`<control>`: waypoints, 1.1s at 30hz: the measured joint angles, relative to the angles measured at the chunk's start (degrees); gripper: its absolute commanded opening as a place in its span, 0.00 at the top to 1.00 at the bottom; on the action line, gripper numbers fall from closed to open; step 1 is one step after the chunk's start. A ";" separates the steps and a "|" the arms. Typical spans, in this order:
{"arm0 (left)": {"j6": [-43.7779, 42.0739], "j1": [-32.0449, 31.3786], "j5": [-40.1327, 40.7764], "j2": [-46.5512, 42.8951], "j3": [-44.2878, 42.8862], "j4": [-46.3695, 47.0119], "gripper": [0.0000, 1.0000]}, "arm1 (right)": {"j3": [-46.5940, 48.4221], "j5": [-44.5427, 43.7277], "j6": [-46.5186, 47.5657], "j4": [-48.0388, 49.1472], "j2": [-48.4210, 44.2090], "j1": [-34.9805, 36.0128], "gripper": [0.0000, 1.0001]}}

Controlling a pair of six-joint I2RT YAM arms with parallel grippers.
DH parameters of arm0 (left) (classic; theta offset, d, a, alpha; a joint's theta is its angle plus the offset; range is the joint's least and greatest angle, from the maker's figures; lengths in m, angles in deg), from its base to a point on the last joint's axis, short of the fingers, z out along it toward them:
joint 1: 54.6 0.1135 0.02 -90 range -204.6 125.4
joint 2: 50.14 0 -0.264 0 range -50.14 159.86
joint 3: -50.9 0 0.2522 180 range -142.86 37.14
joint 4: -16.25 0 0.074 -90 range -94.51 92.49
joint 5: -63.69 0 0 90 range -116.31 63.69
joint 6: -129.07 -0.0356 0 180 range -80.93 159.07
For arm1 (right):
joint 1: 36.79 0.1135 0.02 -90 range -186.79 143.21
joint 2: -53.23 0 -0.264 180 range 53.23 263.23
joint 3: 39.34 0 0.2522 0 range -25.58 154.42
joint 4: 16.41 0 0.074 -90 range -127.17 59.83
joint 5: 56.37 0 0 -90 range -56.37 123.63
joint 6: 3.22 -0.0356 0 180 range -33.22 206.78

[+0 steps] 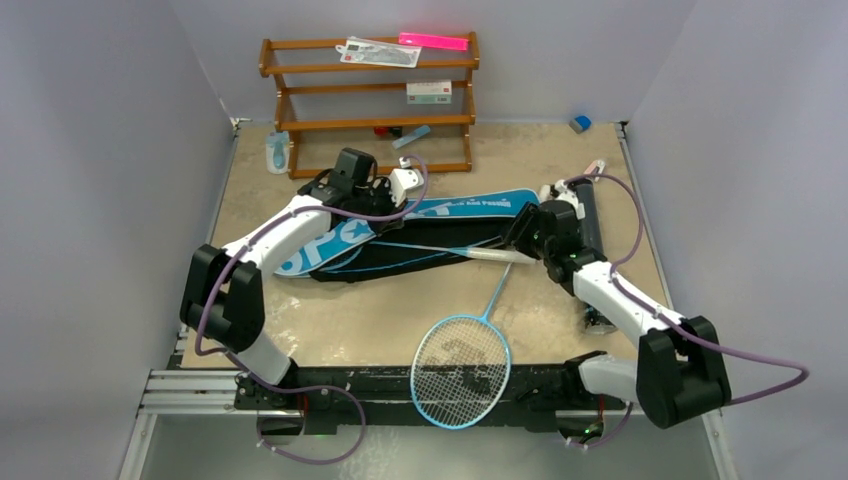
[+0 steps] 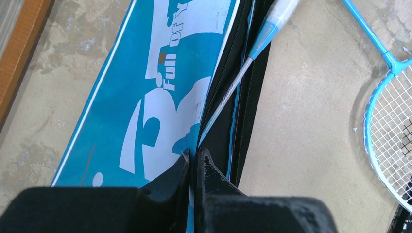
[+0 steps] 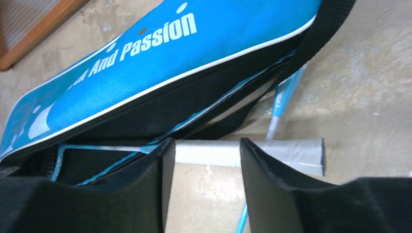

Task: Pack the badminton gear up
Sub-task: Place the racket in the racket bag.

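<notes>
Racket bag (image 1: 480, 207), glossy blue with black zip edge, white-wrapped handle (image 1: 495, 256) protruding

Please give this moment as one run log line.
left gripper: jaws shut on bag edge | right gripper: jaws apart over racket handle | second racket: lies on table, outside bag

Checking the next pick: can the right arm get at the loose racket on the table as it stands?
Probably yes. The loose racket lies mostly uncovered on the table, its shaft right below the right tool, which hovers open over the other racket's handle at the blue bag's mouth.
</notes>
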 measured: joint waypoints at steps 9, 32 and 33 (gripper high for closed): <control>0.04 -0.11 1.31 1.70 -1.18 -0.68 1.00 | -1.40 -8.15 -2.08 -5.29 -6.19 -0.28 0.22; -1.16 -1.18 2.27 1.70 -1.20 -1.62 1.00 | -12.57 4.35 -12.39 11.10 1.20 -8.31 0.49; -1.33 -1.18 2.23 1.70 -1.20 -1.73 1.00 | -12.57 4.87 -12.68 12.11 1.44 -8.31 0.54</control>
